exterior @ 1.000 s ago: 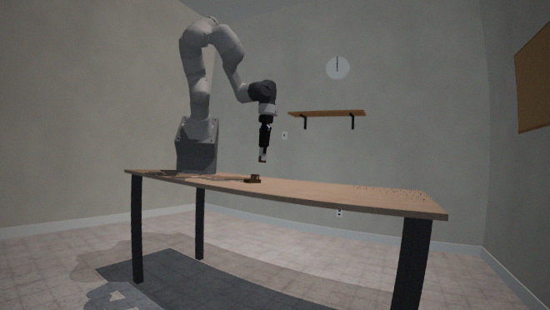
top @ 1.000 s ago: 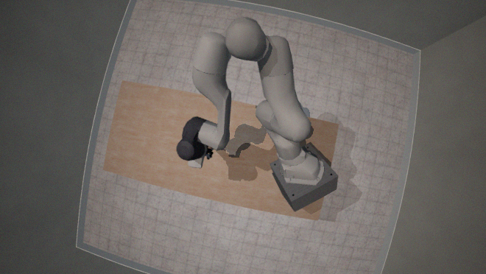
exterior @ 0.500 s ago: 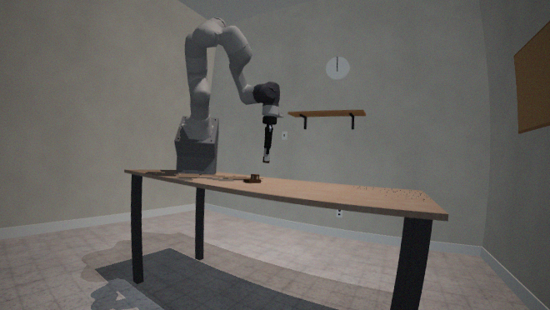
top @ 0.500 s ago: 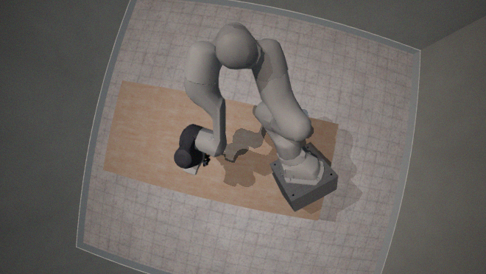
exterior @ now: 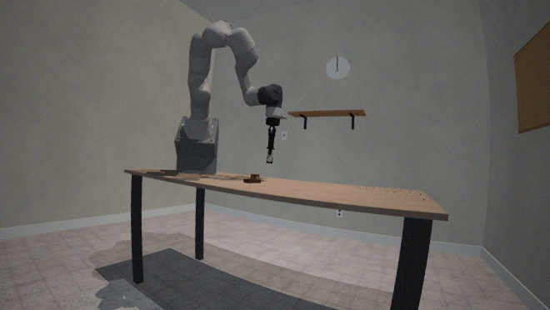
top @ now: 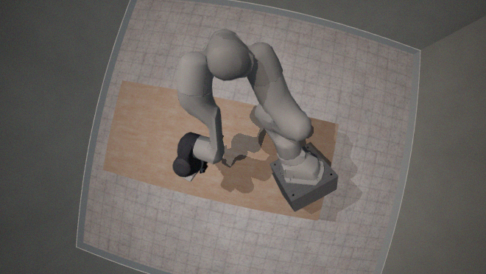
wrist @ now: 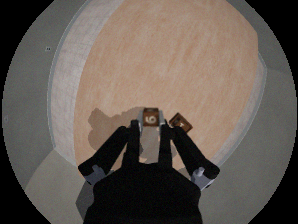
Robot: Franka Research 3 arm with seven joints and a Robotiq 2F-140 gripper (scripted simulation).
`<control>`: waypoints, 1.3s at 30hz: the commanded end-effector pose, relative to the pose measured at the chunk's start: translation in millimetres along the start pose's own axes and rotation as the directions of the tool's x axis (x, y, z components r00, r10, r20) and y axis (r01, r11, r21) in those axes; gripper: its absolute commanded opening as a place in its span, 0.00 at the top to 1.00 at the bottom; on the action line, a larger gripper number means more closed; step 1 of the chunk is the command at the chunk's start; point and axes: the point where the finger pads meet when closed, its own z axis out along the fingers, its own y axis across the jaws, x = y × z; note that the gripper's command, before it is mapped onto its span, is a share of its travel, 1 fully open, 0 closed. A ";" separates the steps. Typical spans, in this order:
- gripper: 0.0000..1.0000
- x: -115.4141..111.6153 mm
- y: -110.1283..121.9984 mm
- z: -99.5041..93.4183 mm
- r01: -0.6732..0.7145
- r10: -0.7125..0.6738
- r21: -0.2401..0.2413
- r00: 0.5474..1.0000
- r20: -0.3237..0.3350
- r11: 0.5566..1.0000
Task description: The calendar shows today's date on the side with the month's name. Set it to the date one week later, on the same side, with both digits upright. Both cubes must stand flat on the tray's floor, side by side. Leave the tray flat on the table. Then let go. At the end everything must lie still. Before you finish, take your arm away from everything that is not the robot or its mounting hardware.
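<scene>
Well, one cube [wrist: 151, 118] between the fingertips.

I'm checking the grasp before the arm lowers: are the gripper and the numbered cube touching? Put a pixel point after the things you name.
Touching: the wrist view shows the numbered cube [wrist: 151, 117] pinched between both fingertips of the gripper [exterior: 269, 158] [wrist: 151, 115].

You have a rectangular wood-topped table [top: 147, 110] [exterior: 333, 195] [wrist: 175, 50] on dark legs [exterior: 137, 229]. In the exterior view, a small brown tray [exterior: 247, 181] [wrist: 189, 127] lies flat on your tabletop. From it, your arm's grey mounting block [top: 294, 204] [exterior: 196, 160] stands between nine and ten o'clock, and tiny dark specks [exterior: 410, 194] dot the surface toward three o'clock. From above, you see the arm's shadow [top: 237, 178] spread toward nine o'clock of that block.
</scene>
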 end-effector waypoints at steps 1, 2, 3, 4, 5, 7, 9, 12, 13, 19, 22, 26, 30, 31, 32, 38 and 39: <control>0.83 6.7 -12.6 -0.9 -0.173 0.173 -0.001 0.985 -0.017 0.985; 0.83 7.7 -14.7 -0.7 -0.185 0.185 -0.001 0.983 -0.017 0.983; 0.83 8.9 -17.5 -0.5 -0.202 0.202 0.000 0.979 -0.018 0.979; 0.83 9.9 -19.8 -0.4 -0.215 0.215 0.000 0.976 -0.019 0.977; 0.83 10.6 -21.4 -0.2 -0.225 0.225 0.000 0.974 -0.019 0.974; 0.83 12.2 -25.4 0.1 -0.247 0.247 0.001 0.969 -0.020 0.969; 0.83 13.0 -27.3 0.2 -0.258 0.258 0.001 0.966 -0.021 0.966; 0.83 13.0 -27.3 0.2 -0.258 0.258 0.001 0.966 -0.021 0.966; 0.83 13.0 -27.3 0.2 -0.258 0.258 0.001 0.966 -0.021 0.966; 0.83 13.0 -27.3 0.2 -0.258 0.258 0.001 0.966 -0.021 0.966; 0.83 13.0 -27.3 0.4 -0.258 0.258 0.001 0.966 -0.021 0.966; 0.83 13.1 -27.3 3.7 -0.259 0.259 0.000 0.966 -0.020 0.966; 0.83 13.4 -27.2 14.0 -0.259 0.259 0.000 0.966 -0.020 0.966; 0.83 13.5 -27.2 17.6 -0.259 0.259 0.000 0.966 -0.020 0.966; 0.83 13.7 -27.2 21.6 -0.259 0.259 0.000 0.966 -0.020 0.966; 0.83 14.2 -27.1 40.1 -0.259 0.259 0.000 0.966 -0.020 0.966; 0.83 14.4 -27.1 45.1 -0.259 0.259 0.000 0.966 -0.020 0.966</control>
